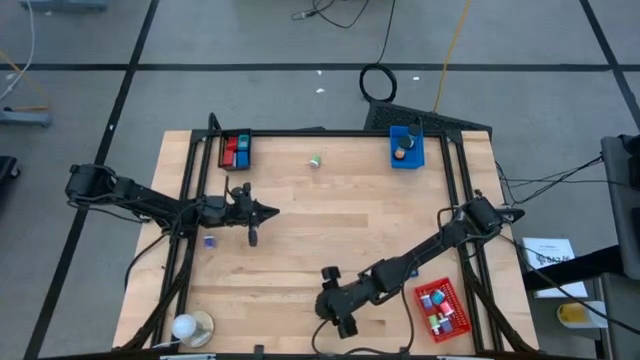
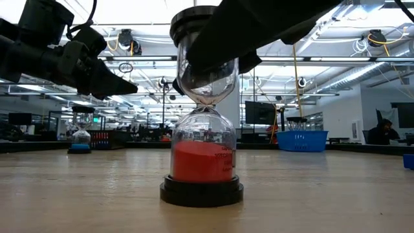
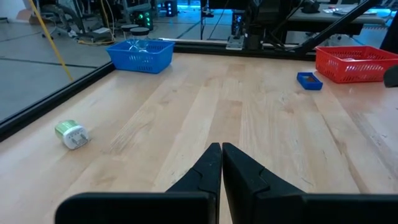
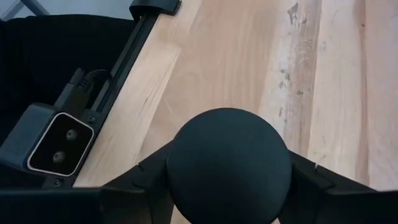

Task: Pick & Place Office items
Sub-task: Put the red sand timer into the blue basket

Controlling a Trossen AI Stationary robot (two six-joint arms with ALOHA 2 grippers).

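Note:
An hourglass [image 2: 202, 152] with red sand in its lower bulb stands upright on its black base near the table's near edge. My right gripper [image 1: 344, 320] reaches over it from the far right and is shut on its top; in the high view the gripper hides it. My left gripper [image 3: 221, 152] hovers shut over the table's left side, touching nothing. Loose office items lie on the wood: a green and white plug [image 1: 315, 160], a small blue piece [image 1: 209, 241] and a flat blue piece [image 3: 309, 80]. My right gripper holds the hourglass by its round black top cap [image 4: 229, 163], one finger [image 4: 134, 183] on each side of it. The fingers slant down onto it from the table's far right. The hourglass stays upright with its base [image 2: 202, 193] on the table.
A blue basket [image 1: 407, 148] stands at the far right, a black tray [image 1: 235, 150] with red and blue items at the far left, and a red basket [image 1: 442, 310] with several items at the near right. A round white and tan object [image 1: 190, 326] sits at the near left corner.

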